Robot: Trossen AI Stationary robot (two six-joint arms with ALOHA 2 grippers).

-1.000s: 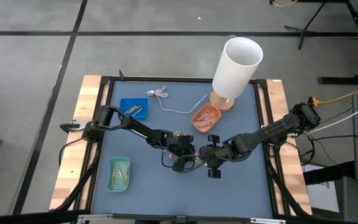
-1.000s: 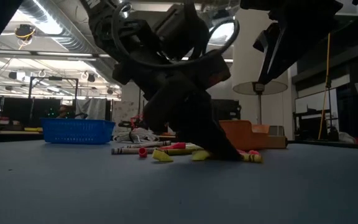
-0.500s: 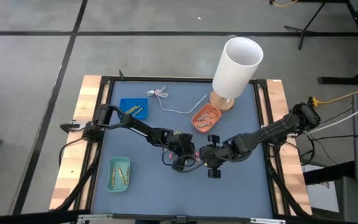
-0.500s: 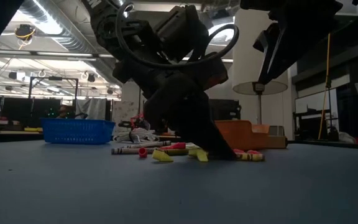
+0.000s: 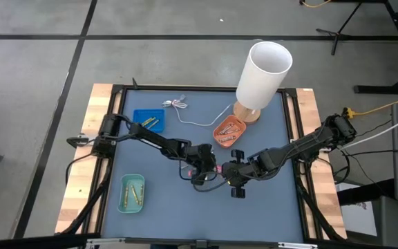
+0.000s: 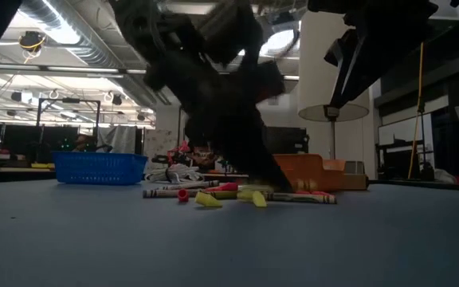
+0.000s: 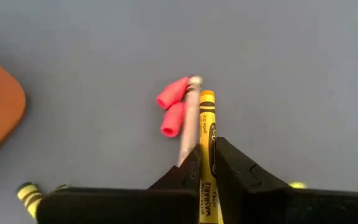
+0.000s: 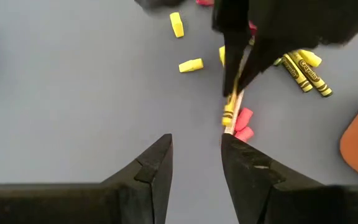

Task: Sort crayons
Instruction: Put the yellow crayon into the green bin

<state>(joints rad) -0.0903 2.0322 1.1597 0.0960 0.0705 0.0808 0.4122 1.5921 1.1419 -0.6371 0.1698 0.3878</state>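
At the high view's centre I see my left gripper (image 7: 207, 163) clamped on a yellow paper-wrapped crayon (image 7: 207, 134) above scattered yellow and pink crayons (image 8: 244, 124), right gripper (image 8: 196, 155) apart.

In the low view the left hand (image 6: 229, 135) is a dark motion blur hiding part of the crayons (image 6: 237, 194) on the surface, while in the left wrist view its fingers (image 7: 238, 171) grip the lower half of a yellow crayon (image 7: 207, 134).
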